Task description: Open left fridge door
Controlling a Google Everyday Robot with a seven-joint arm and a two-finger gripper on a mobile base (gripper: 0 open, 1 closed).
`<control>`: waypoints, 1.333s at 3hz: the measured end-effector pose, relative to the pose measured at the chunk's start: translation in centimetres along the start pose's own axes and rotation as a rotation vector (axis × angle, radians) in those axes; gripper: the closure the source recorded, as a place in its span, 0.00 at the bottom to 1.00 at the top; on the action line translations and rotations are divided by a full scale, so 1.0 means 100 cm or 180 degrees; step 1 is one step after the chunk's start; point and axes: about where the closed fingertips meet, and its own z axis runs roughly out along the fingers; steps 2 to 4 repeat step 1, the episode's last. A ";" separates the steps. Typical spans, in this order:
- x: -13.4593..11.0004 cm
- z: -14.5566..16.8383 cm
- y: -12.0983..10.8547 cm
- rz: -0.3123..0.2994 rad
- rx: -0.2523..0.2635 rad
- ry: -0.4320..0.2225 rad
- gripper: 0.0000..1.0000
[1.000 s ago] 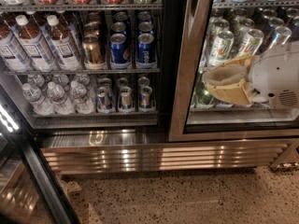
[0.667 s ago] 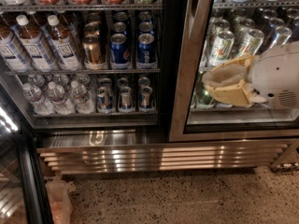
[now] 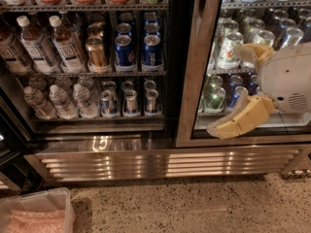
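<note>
The shelves of water bottles (image 3: 53,98) and blue Pepsi cans (image 3: 138,50) show with no glass in front of them. The left fridge door stands swung out to the left; only a dark strip of its lower edge (image 3: 10,154) shows at the far left. My gripper (image 3: 224,91) is at the right, in front of the shut right door. Its cream fingers (image 3: 240,120) are spread apart and hold nothing. The gripper is well away from the left door.
The right door's steel frame (image 3: 194,81) runs down the middle, with green-and-white cans (image 3: 228,50) behind its glass. A steel grille (image 3: 165,161) runs along the fridge base. A clear plastic bin (image 3: 36,212) sits on the speckled floor at the lower left.
The left door's lower edge has swung further left, almost out of view. The plastic bin has come into view. My gripper's fingers have spread apart, one now pointing down and left.
</note>
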 end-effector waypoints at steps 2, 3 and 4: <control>0.000 0.000 0.000 0.0000 0.0000 0.0000 0.00; 0.000 0.000 0.000 0.0000 0.0000 0.0000 0.00; 0.000 0.000 0.000 0.0000 0.0000 0.0000 0.00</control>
